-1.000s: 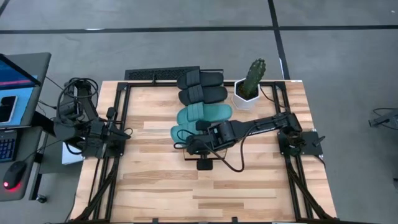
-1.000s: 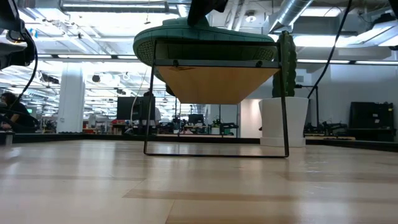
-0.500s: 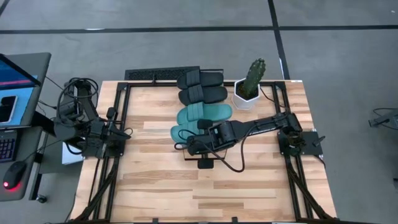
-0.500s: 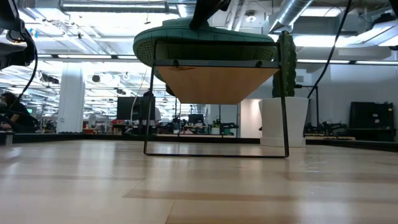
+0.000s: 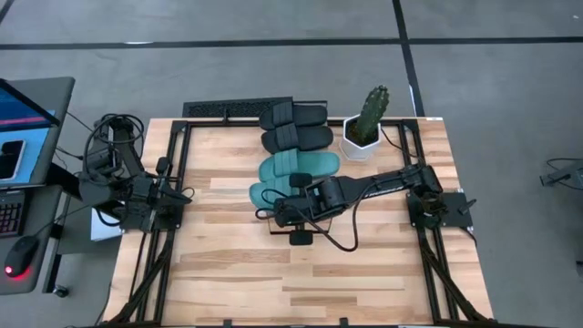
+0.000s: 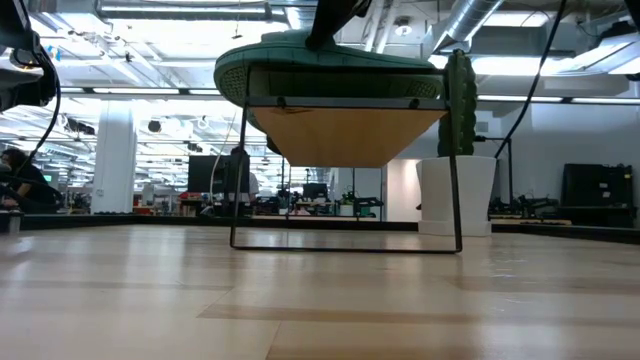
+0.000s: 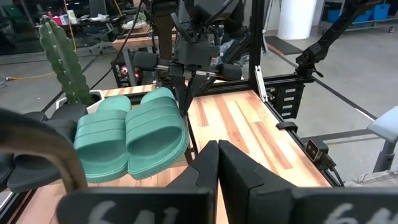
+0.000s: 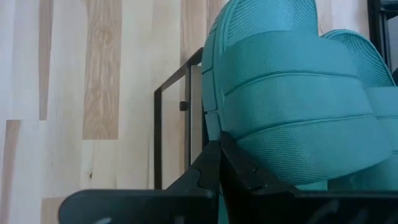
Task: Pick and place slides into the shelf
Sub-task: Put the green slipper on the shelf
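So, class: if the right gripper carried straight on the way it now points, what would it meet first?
Most likely the nearest teal slide: the shut right gripper points straight at its strap, seemingly already touching.

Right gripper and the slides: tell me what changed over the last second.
Almost nothing. The right gripper stays shut over the nearest teal slide on the shelf, shifting only slightly. All four slides lie where they were. The left gripper remains shut, parked at the table's left edge.
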